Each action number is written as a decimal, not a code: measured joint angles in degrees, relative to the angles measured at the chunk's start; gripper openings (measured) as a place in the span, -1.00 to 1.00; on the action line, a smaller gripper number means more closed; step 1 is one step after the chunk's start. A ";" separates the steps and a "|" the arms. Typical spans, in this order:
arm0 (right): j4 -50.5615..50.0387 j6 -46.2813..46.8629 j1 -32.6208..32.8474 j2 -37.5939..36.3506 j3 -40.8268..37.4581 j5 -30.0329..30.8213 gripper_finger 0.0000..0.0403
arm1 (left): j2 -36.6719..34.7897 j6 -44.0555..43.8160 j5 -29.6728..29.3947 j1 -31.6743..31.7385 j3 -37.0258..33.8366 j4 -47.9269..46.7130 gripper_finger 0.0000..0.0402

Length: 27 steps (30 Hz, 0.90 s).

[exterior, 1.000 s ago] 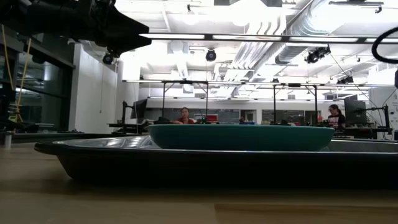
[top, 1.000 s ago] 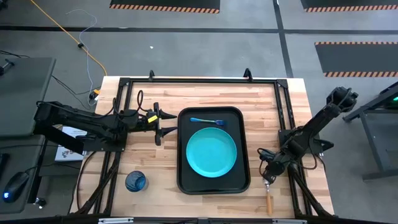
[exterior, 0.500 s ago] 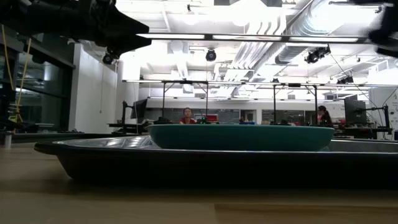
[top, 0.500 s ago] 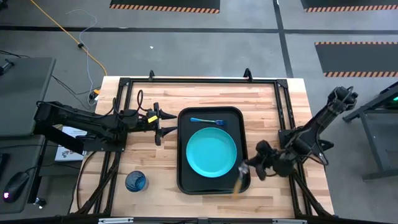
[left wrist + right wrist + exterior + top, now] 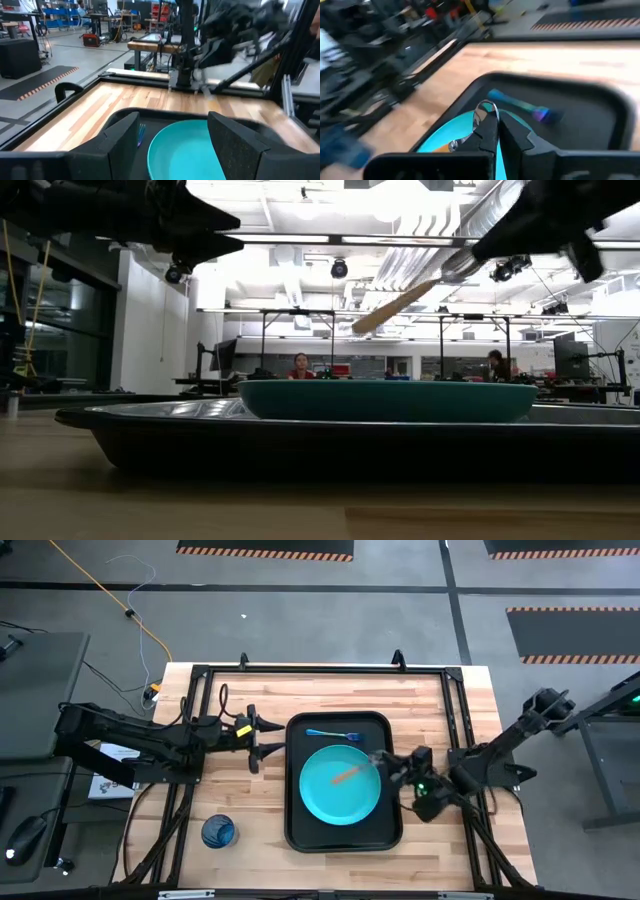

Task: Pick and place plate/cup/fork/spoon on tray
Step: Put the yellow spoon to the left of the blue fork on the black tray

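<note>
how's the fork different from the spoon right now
The fork lies flat on the tray, on the strip beside the plate; the spoon is in the air above the plate, tilted, clamped in the right tool. The fork's handle is light blue, the spoon's orange-tan. No tool touches the fork; the left tool waits open beside the tray. Both are slim utensils.

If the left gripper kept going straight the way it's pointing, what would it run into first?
Most likely the right arm, beyond the large black rectangular tray and the round teal plate. The left gripper points across the wooden table toward it, fingers open. It is held high, so it would pass over the rim.
</note>
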 joint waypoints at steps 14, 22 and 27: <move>44.58 -55.31 -18.87 9.96 -0.02 -11.35 -1.00 | 17.34 -0.09 -9.66 -5.86 12.58 -1.34 0.11; 55.00 -65.66 -22.61 11.21 -0.01 -19.03 -1.00 | 25.54 -2.56 -7.74 -5.17 20.28 -10.47 0.11; 59.53 -70.51 -22.81 11.13 -0.02 -20.97 -1.00 | 27.02 -7.69 -6.25 -3.97 22.14 -15.09 0.11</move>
